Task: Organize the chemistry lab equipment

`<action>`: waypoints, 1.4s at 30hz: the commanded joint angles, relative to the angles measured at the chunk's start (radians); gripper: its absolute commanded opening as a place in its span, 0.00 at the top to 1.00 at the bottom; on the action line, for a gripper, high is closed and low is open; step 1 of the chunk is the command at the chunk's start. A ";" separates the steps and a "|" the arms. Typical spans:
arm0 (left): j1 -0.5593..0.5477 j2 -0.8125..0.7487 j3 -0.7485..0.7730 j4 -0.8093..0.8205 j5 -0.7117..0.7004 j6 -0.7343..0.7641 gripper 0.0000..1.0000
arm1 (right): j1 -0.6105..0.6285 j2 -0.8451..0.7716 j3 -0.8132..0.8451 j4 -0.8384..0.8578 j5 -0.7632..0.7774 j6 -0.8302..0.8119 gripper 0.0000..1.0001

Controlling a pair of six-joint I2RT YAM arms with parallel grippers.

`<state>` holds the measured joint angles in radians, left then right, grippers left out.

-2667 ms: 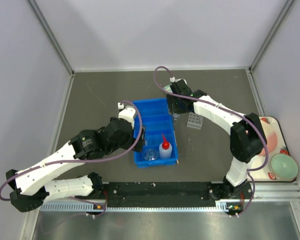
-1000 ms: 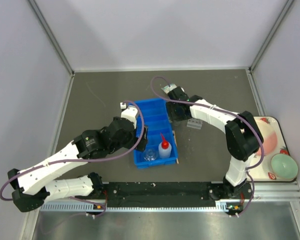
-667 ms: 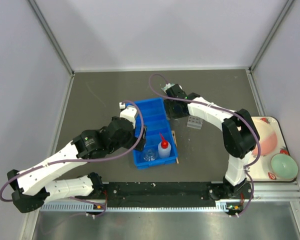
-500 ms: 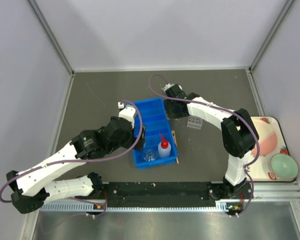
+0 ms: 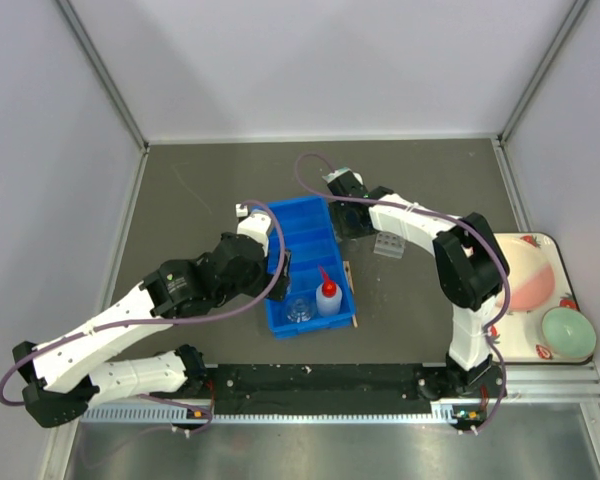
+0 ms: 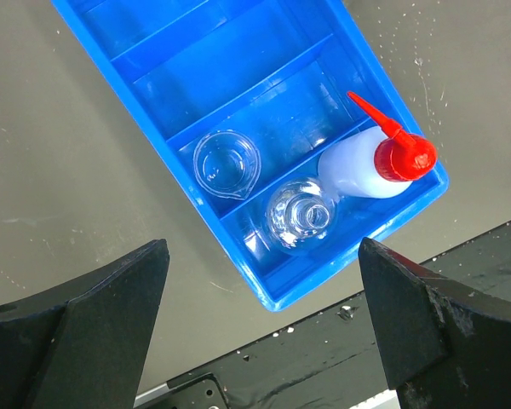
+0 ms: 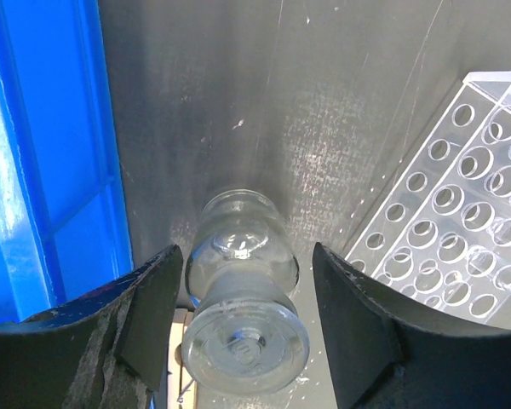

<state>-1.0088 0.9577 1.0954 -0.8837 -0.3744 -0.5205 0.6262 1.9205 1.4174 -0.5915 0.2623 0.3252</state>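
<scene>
Now the grey table (image 5: 200, 190) is sitting between pale walls (image 5: 330, 60); the left gripper (image 6: 262, 256) is hanging open above the blue bin (image 6: 238, 94), and the right gripper (image 7: 247, 256) is standing open around a glass flask (image 7: 243, 294).

Two white-and-black jointed arms (image 5: 110, 325) with looping purple cables (image 5: 282, 262) and black wedge-fingered hands (image 6: 262, 247).
</scene>
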 commanded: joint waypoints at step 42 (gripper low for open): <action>0.010 -0.033 -0.046 0.068 0.022 0.010 0.02 | 0.153 -0.278 0.228 -0.246 0.104 -0.031 0.78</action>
<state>-1.0027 0.9573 1.0645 -0.8589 -0.3527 -0.5205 0.7216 1.6993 1.5654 -0.7795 0.3283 0.2955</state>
